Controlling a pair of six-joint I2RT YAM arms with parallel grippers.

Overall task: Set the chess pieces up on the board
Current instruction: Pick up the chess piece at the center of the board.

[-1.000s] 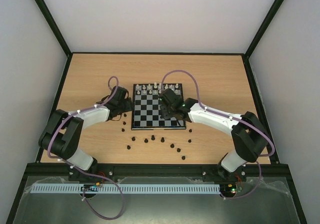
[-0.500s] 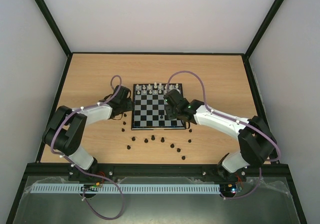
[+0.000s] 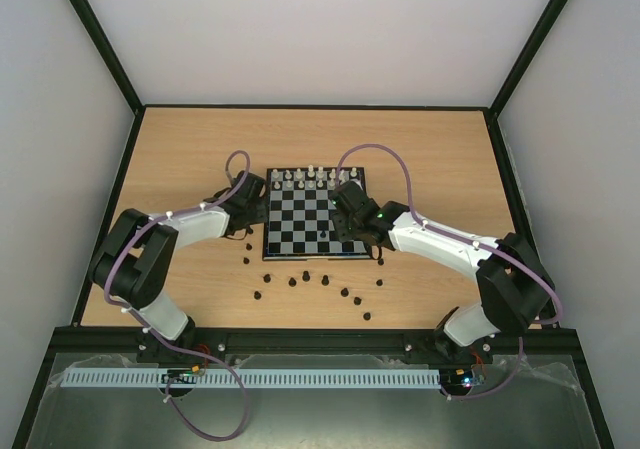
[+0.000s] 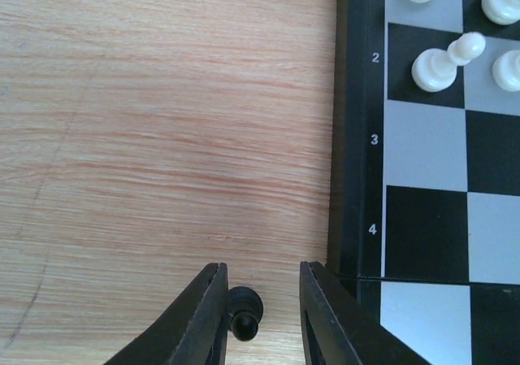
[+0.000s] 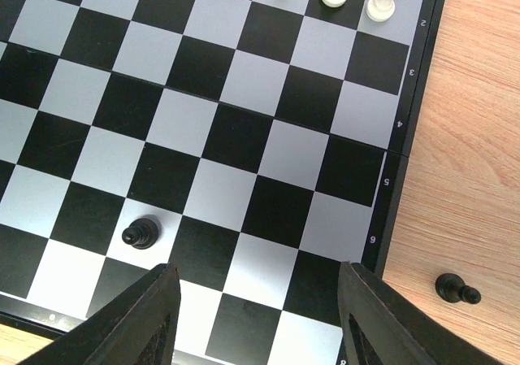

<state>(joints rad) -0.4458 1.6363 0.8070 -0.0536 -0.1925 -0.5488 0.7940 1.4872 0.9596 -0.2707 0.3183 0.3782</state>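
The board [image 3: 300,231] lies mid-table, with white pieces along its far rows. My left gripper [image 3: 254,193] is low at the board's left edge. In the left wrist view it [image 4: 262,269] is open around a small black pawn [image 4: 244,313] that stands on the wood, close against the left finger and apart from the right one. My right gripper [image 3: 351,219] hovers over the board's right half. In the right wrist view it [image 5: 258,269] is wide open and empty above the squares. One black pawn [image 5: 140,233] stands on a pale square of the board [image 5: 244,80].
Several loose black pieces lie on the wood before the board, such as one piece [image 3: 292,282] and another [image 3: 367,316]. A black pawn [image 5: 457,288] lies just off the board's right edge. White pieces [image 4: 439,66] stand near the left gripper, with more white pieces [image 5: 383,1] in the right wrist view.
My left gripper has moved right and a little farther, up to the board's left edge. My right gripper has shifted slightly toward the near right over the board.
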